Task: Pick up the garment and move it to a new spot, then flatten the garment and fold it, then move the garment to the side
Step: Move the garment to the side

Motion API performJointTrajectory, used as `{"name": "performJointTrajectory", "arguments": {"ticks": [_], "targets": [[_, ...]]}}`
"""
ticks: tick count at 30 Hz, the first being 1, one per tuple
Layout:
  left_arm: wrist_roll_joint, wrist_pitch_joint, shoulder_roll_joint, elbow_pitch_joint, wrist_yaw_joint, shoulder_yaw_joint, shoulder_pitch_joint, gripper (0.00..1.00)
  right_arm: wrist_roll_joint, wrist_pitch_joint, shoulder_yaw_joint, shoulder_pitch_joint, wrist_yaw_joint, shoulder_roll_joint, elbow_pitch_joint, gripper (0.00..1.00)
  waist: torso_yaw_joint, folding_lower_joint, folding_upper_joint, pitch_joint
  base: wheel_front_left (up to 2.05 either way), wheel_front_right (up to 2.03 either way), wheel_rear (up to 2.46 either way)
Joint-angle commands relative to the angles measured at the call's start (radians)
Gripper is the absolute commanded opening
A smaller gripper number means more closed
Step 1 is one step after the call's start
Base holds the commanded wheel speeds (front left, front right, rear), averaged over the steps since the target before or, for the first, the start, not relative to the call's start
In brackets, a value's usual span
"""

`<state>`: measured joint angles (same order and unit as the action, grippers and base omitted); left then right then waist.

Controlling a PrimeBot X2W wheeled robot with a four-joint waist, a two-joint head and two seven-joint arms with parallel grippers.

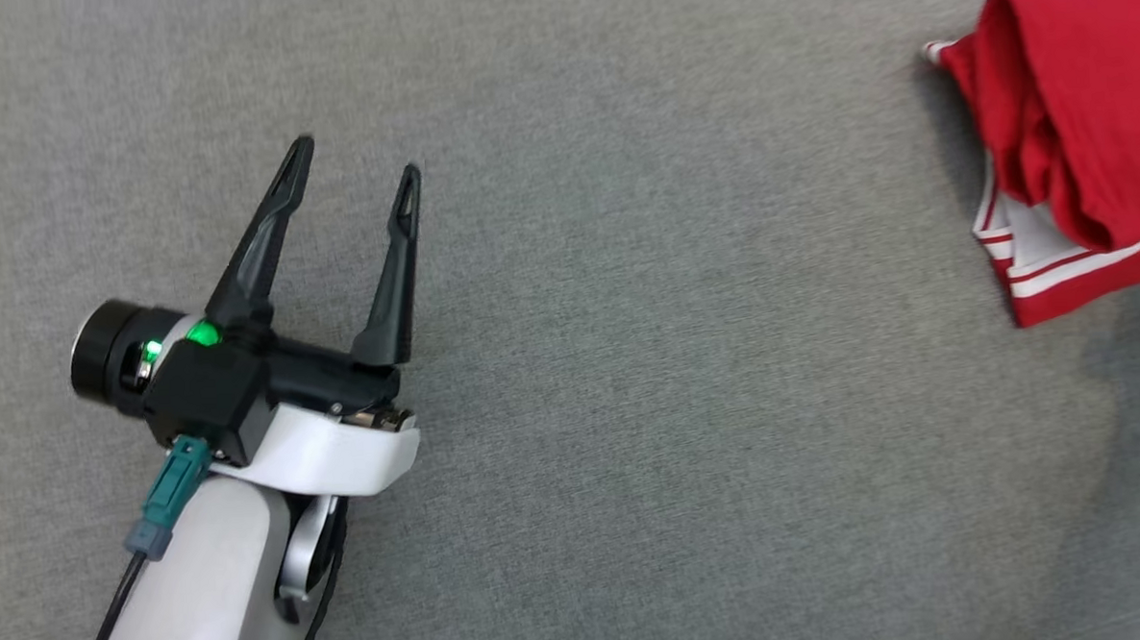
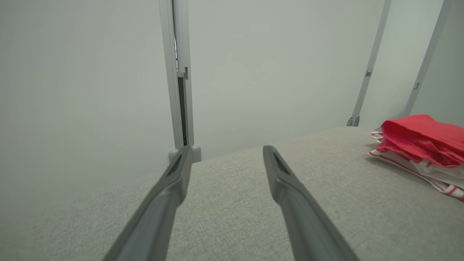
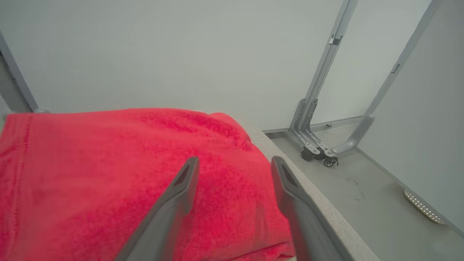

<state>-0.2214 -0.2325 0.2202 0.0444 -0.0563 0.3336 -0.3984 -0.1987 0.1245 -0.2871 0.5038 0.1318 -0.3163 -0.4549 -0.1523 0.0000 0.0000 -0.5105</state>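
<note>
Bright, even, diffuse light. Soft shadow left of red-and-white folded cloth garment (image 1: 1070, 96). Wrist views: hand fingers (image 2: 154, 217) blurred near lens.

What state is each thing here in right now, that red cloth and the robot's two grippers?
Garment, folded in layers, lying on the table, nothing holding it.
Left gripper, open and empty, over bare table.
Right gripper, open, just above the garment, not gripping it.
</note>
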Motion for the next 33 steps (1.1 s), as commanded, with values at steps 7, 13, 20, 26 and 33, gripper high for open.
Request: {"name": "performJointTrajectory", "arguments": {"ticks": [7, 13, 20, 26, 33], "targets": [[-0.038, 0.004, 0.018, -0.027, -0.044, -0.036, 0.117, 1.0, 0.02, 0.039, 0.059, -0.178, -0.002, 0.131, 0.237, 1.0, -0.005, 0.0, 0.0, 0.153, 0.0, 0.0, 0.0], [-0.069, -0.005, 0.012, -0.042, -0.071, -0.064, 0.198, 1.0, 0.05, -0.035, 0.148, -0.299, -0.002, 0.187, 0.445, 1.0, 0.052, 0.0, 0.0, 0.226, 0.0, 0.0, 0.0], [-0.107, -0.016, 0.002, -0.075, -0.088, -0.093, 0.264, 1.0, 0.053, -0.114, 0.22, -0.404, -0.002, 0.213, 0.577, 1.0, 0.137, 0.0, 0.0, 0.294, 0.0, 0.0, 0.0], [-0.121, -0.023, 0.003, -0.097, -0.09, -0.104, 0.312, 1.0, 0.04, -0.144, 0.256, -0.464, -0.002, 0.222, 0.599, 1.0, 0.173, 0.0, 0.0, 0.348, 0.0, 0.0, 0.0], [-0.131, -0.025, 0.011, -0.115, -0.093, -0.105, 0.375, 1.0, 0.037, -0.166, 0.265, -0.539, -0.002, 0.226, 0.599, 1.0, 0.187, 0.0, 0.0, 0.427, 0.0, 0.0, 0.0]]}}
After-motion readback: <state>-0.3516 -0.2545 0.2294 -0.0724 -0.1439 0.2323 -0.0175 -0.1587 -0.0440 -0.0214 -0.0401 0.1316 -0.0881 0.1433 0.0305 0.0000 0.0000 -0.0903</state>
